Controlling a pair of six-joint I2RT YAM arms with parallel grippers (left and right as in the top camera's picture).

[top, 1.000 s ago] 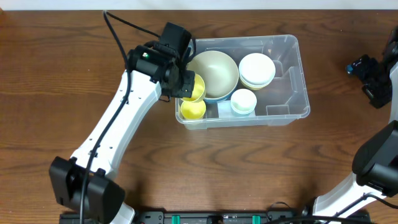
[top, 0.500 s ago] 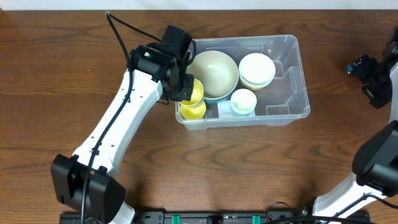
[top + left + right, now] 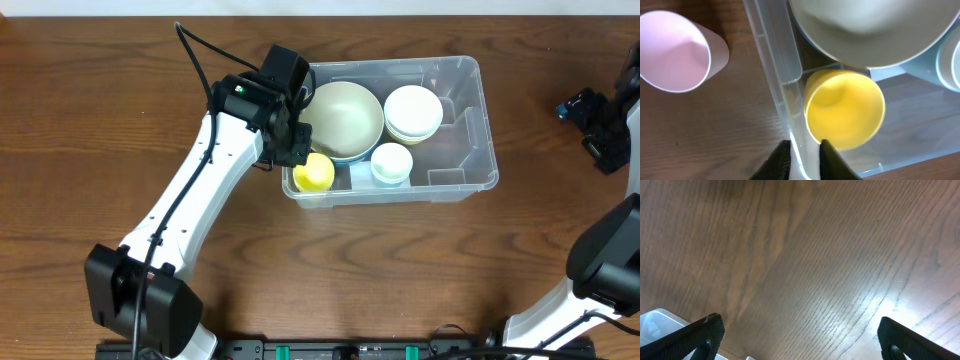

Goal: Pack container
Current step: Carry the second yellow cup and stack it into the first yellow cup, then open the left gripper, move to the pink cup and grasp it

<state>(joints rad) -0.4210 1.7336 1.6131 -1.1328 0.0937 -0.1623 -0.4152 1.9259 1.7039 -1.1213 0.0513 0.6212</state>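
The container is a clear plastic bin at the middle of the table. It holds a large cream bowl, stacked white bowls, a pale blue cup and a yellow cup in its front left corner. My left gripper hangs over the bin's left wall. In the left wrist view its fingers stand slightly apart and empty, straddling that wall, with the yellow cup just beyond them. My right gripper is wide open and empty at the far right.
A pink cup stands on the wood table just outside the bin's left wall; in the overhead view my left arm hides it. A corner of the bin shows in the right wrist view.
The yellow cup held at my left gripper is no longer there. Only one yellow cup shows in the bin's front left corner. The right arm has not moved.
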